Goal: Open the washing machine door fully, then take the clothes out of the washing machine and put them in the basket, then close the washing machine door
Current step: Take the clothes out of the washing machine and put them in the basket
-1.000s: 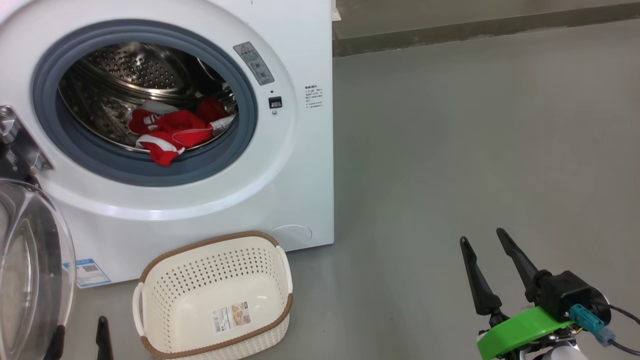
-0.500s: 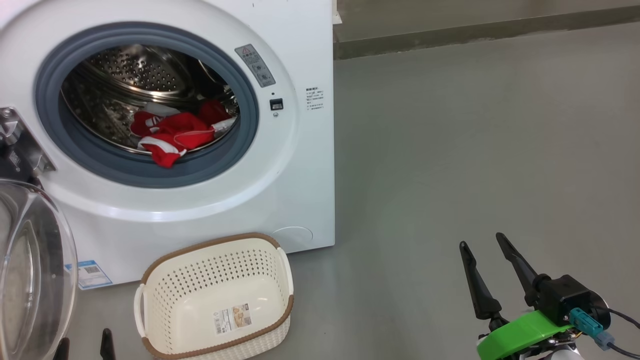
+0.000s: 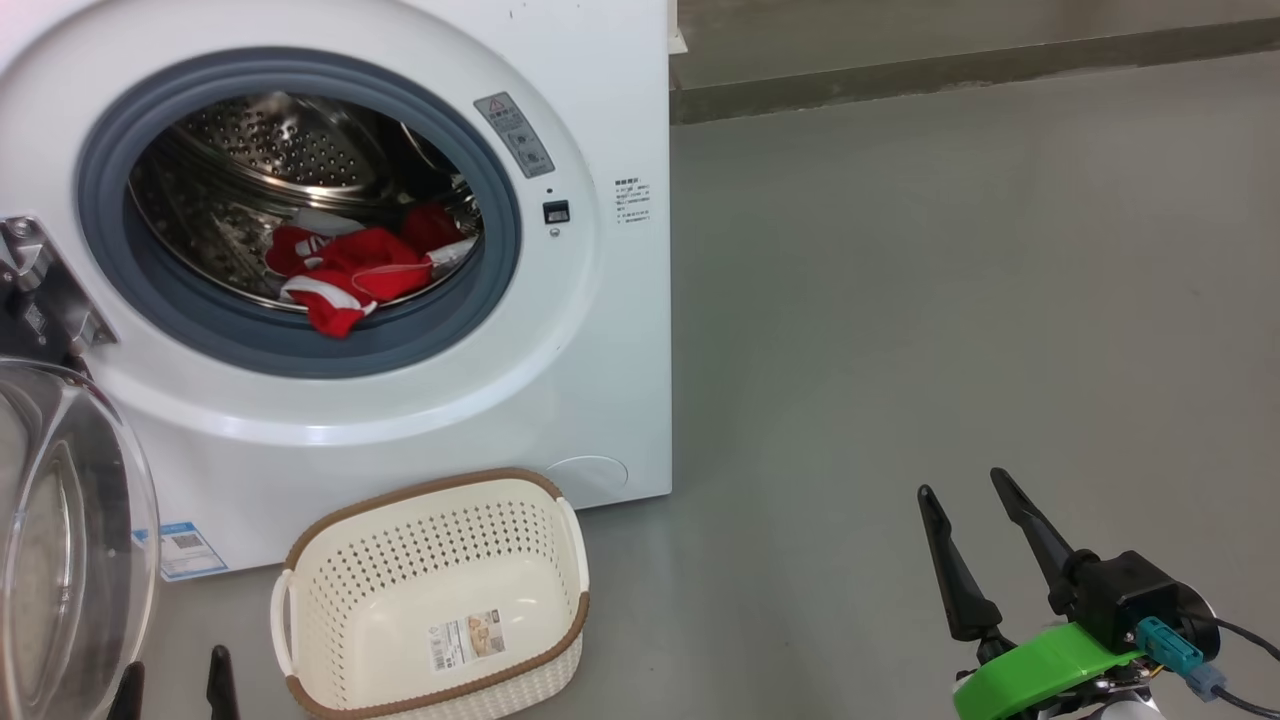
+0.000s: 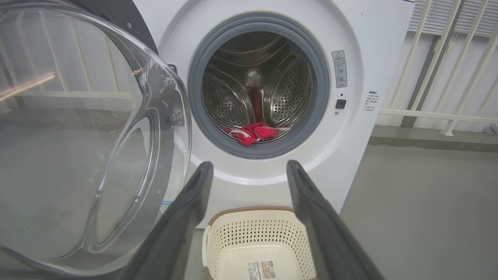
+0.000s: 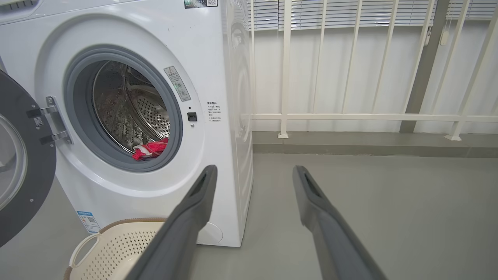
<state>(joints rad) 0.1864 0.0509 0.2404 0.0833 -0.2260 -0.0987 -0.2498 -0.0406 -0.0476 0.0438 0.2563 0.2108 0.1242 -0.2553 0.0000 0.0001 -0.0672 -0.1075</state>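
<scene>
clothes: red bundle with white trim (image 3: pixel 345 275), lying low at the front of the drum (image 4: pixel 256 89). It's straight ahead of the left pincer (image 4: pixel 249 165) and higher up, well apart from it. Nothing has hold of it.
washing machine: big white front-loader (image 3: pixel 610 350). One red corner hangs over the grey rubber ring (image 3: pixel 300 355), so I'd guess that's the easiest bit to pinch.
washing machine door: swung out on its hinge, with the glass bowl (image 4: pixel 85 147) just off the left pincer's left side. It looks open all the way, which leaves a clear line into the drum.
basket: cream with a brown rim (image 3: pixel 420 487), empty, on the floor (image 3: pixel 900 300). It's right under the opening, just ahead of and below the left pincer. Probably parked there so the carry from the drum is short.
left pincer: fingers spread wide, holding nothing, aimed at the opening.
right pincer: (image 3: pixel 962 482) also spread wide and empty. It's over bare floor, and the machine is ahead and to its left.
stage: door part looks done, and the reach into the drum hasn't started.
watch out: the door glass sits close on the left pincer's left, so going straight in looks safer than swinging.
</scene>
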